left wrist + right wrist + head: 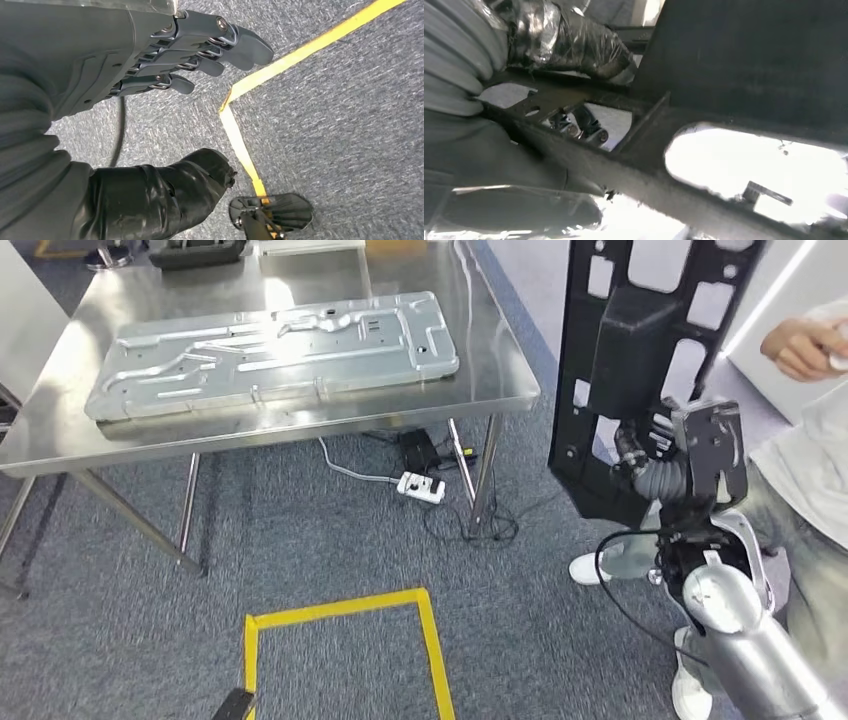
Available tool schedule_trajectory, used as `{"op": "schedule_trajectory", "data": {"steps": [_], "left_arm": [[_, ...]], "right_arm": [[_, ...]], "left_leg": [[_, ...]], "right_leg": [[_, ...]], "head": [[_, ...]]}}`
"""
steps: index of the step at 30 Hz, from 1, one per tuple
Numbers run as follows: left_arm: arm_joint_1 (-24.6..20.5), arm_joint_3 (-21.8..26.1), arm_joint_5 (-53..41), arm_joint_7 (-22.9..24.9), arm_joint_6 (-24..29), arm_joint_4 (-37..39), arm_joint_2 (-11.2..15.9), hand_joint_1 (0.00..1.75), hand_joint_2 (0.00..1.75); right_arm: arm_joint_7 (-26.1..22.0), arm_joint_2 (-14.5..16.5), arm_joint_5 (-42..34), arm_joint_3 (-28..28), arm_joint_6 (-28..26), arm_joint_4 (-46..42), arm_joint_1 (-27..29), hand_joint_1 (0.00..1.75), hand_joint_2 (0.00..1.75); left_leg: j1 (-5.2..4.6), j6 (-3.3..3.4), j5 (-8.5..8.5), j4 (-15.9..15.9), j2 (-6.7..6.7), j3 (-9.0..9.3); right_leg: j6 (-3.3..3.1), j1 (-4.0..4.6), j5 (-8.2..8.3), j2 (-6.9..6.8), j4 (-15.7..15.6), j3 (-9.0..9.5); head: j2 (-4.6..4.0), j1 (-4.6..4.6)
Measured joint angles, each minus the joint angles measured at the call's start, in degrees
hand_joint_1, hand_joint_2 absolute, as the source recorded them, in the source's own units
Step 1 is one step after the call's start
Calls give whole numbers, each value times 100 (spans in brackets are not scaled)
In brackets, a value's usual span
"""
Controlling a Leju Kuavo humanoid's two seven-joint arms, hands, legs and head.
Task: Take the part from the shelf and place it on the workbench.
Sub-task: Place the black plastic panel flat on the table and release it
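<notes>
The black perforated part (640,360) stands upright at the frame's right, gripped low by the right hand (690,465), beside the steel tabletop (300,270) bearing a grey panel (270,355), while the left hand (165,55) hangs empty, fingers extended, over carpet.

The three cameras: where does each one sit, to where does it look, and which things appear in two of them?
Head view: high on the body, looking forward and down at the steel workbench, carpet and yellow tape; the right hand holds the black part.
Left wrist view: behind the open left hand, looking down at carpet and yellow tape.
Right wrist view: behind the right hand, close against the black part.
Shared: tape in head and left wrist views; part in head and right wrist views.
</notes>
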Motion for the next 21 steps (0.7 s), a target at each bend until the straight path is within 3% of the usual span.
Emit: {"op": "schedule_trajectory", "data": {"steps": [4,6,8,10,12,14,16,18,19,21], "left_arm": [[10,-1,-2,-9,7,1,10,0,175],[4,-1,-2,-14,8,1,13,0,175],[2,-1,-2,-18,4,1,11,0,175],[14,-1,-3,-21,-1,1,10,0,175],[19,-1,-6,-25,-4,1,11,0,175],[7,-1,-10,-28,-5,1,17,0,175],[-10,-1,-13,-33,-7,0,21,0,175],[-9,-1,-15,-37,-10,0,23,0,175],[0,-1,-16,-38,-11,0,23,0,175],[7,-1,-18,-42,-12,0,25,0,175]], "right_arm": [[-57,-9,128,0,-53,-7,87,175,175],[-62,-10,215,0,-62,-9,93,175,175],[-64,-11,275,0,-62,-10,114,175,175],[-62,-11,317,0,-61,-10,153,175,175],[-61,-11,340,0,-61,-11,173,175,175],[-61,-11,349,0,-61,-20,175,175,175],[-62,-11,360,0,-60,-27,177,175,175],[-63,-11,379,0,-55,-30,184,175,175],[-63,-15,391,0,-51,-33,189,175,175],[-67,-26,422,0,-43,-45,190,175,175]], "left_leg": [[0,-85,-79,112,-9,-74],[21,-147,-313,574,28,-300],[38,-187,-572,1287,49,-689],[41,-185,-551,1566,64,-894],[31,-135,-174,1039,119,-682],[-27,-64,108,312,315,-333],[-88,-19,134,28,417,-205],[-85,12,150,-16,306,-196],[-68,31,164,-53,248,-169],[-33,84,195,-127,142,-101]], "right_leg": [[-144,2,-32,-42,-48,18],[-203,-7,-44,-99,-66,50],[-238,3,-66,-163,-66,69],[-251,20,-90,-233,-65,93],[-247,38,-120,-307,-66,137],[-220,63,-153,-382,-73,185],[-175,87,-170,-462,-96,211],[-122,101,-185,-544,-126,243],[-96,95,-215,-517,-110,260],[-66,68,-425,-326,204,154]], "head": [[0,-32],[0,-67],[0,-88],[0,-89],[0,-89],[0,-86],[0,-84],[0,-82],[0,-80],[0,-74]]}}
